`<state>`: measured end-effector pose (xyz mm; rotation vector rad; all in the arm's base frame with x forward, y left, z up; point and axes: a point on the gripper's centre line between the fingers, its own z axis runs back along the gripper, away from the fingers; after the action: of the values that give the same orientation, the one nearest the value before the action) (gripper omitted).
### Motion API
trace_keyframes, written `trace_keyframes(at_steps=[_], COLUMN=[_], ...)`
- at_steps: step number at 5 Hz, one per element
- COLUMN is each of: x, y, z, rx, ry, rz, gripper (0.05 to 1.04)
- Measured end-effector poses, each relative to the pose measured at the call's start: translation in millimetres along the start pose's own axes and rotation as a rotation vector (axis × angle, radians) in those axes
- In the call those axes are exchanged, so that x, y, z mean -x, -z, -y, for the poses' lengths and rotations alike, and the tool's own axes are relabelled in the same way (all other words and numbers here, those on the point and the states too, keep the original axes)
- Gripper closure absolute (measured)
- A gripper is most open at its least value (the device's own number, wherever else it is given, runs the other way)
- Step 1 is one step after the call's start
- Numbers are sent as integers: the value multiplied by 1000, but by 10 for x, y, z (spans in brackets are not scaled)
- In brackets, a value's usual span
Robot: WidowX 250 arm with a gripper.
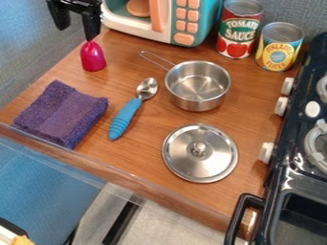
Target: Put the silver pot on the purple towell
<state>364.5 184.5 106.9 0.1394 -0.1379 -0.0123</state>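
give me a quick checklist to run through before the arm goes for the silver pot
1. Gripper open and empty: ok, fingers apart with nothing between them.
2. Gripper lined up with the silver pot: not ok, it is up at the far left, by the magenta object.
3. Pot upright and uncovered: ok, the lid lies separately on the counter.
4. Purple towel free to take the pot: ok, folded with nothing on it.
5. Straight slide from pot to towel free: not ok, the spoon lies between, so lifting over it looks wiser.
6. Gripper height above the counter: cannot tell.
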Motion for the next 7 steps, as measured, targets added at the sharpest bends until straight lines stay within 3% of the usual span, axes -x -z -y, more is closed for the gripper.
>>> trace_keyframes(at_steps=[1, 2, 3, 5, 6, 7], x=[36, 5, -158, -332, -380, -343], y=[139, 222, 31, -124, -202, -46], z=[38, 390, 934, 1888, 2292, 2514], rx=[18, 42, 55, 77, 71, 48], ry=[3, 89, 228, 489, 497, 519], rz=[-32, -24, 63, 176, 199, 133], gripper=[83, 83, 83, 83, 83, 83])
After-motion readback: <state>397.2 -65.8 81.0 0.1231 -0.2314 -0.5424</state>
